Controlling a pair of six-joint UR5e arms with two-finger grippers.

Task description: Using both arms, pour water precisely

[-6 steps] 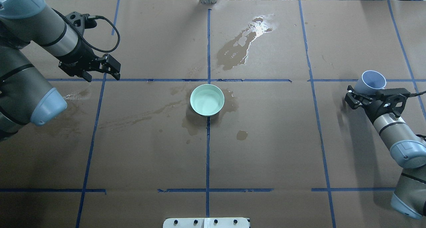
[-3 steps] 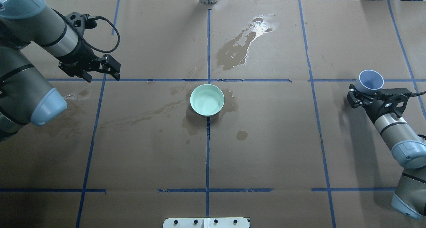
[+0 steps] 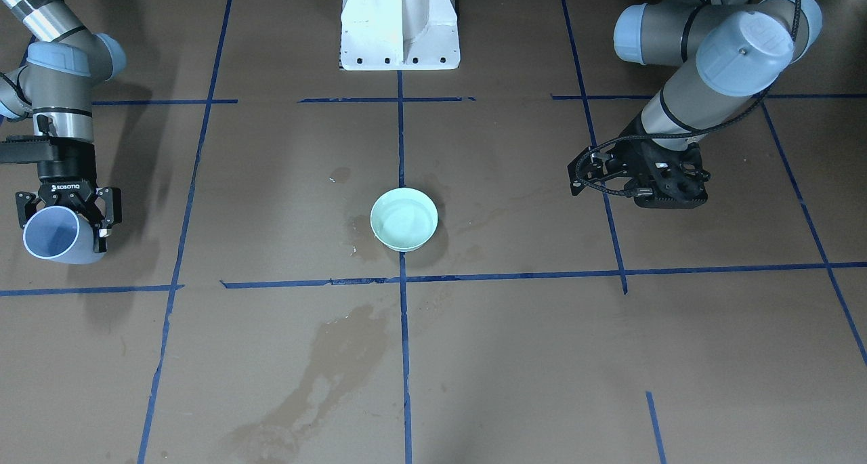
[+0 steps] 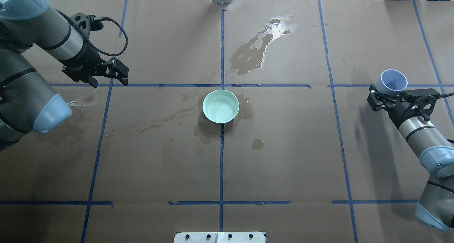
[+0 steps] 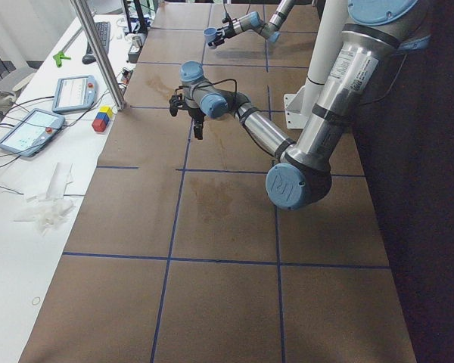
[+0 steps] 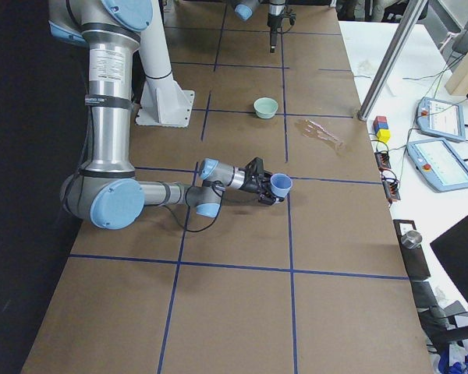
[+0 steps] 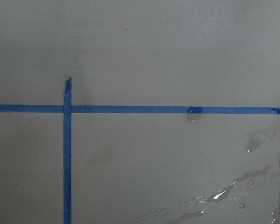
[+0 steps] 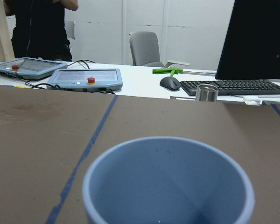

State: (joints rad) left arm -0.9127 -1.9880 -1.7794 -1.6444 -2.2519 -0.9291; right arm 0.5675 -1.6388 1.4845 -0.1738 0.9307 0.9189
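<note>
On the brown-papered bench (image 4: pixel 283 158), the right tool (image 4: pixel 384 95) hangs out at the robot's right side. It is clamped on the lower part of a pale blue cup (image 4: pixel 393 82). The cup is tipped, with its mouth turned up and away from the robot. The right wrist view looks straight into the cup, but I cannot tell if any liquid lies in it.

A mint-green bowl (image 4: pixel 203 107) stands mid-bench on the central tape line. This bowl looks empty. It sits between the two tools and well apart from both. Dark wet stains (image 4: pixel 205 133) spread on the paper around the bowl.

The left tool (image 4: pixel 110 80) hovers over a tape crossing at the robot's left, a little farther out than the bowl. Its jaws are spread and hold nothing.

Farther still, a larger wet patch (image 4: pixel 253 53) shines near the far edge.
</note>
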